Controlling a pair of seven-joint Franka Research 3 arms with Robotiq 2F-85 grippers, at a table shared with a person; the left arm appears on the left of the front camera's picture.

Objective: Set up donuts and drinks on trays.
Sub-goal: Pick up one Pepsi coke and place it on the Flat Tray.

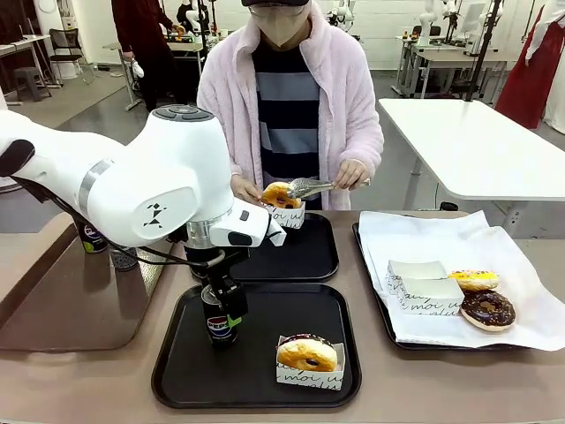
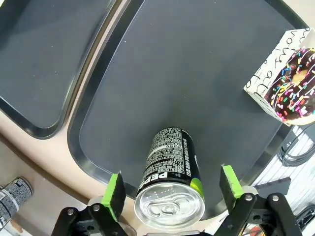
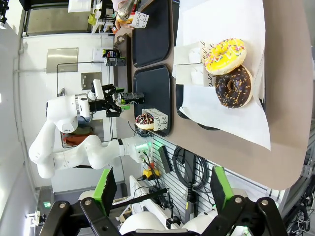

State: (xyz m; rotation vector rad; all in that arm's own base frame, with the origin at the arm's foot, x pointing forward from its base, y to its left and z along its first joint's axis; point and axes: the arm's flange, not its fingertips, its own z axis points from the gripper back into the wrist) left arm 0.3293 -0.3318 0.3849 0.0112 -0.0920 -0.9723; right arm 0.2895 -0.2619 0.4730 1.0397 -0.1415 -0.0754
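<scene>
1. Front view: the left gripper (image 1: 221, 306) hangs straight down over the near black tray (image 1: 256, 375), at its left part, with its jaws on either side of the can (image 1: 219, 329).
2. The can stands upright on that tray. A sleeved donut (image 1: 306, 357) sits on the same tray at the front right, well apart from the can.
3. The far black tray (image 1: 300, 256) lies just behind the near one. At its far edge the person's hand (image 1: 350, 173) holds tongs (image 1: 309, 187) clamped on a glazed donut (image 1: 280, 193) above a white sleeve (image 1: 289, 215). The person's other hand (image 1: 246, 188) is at that sleeve.
4. On the right, the paper-lined tray (image 1: 381, 305) carries empty sleeves (image 1: 422, 287), a yellow donut (image 1: 474, 280) and a chocolate donut (image 1: 487, 309).
5. Left wrist view: the green pads (image 2: 115, 194) are spread, with a clear gap on each side of the can, so nothing is pinched. The can top is between the fingers and its base is on the tray floor near the rim.
6. The sleeved donut shows chocolate icing with sprinkles at the upper right. A patterned can (image 2: 13, 197) lies outside the tray at the lower left.
7. Right wrist view: the right gripper (image 3: 162, 187) has its jaws spread wide with nothing between them. It is off the table edge, beside the paper-lined tray.
8. Farther off are both black trays, with the left arm at the can.
</scene>
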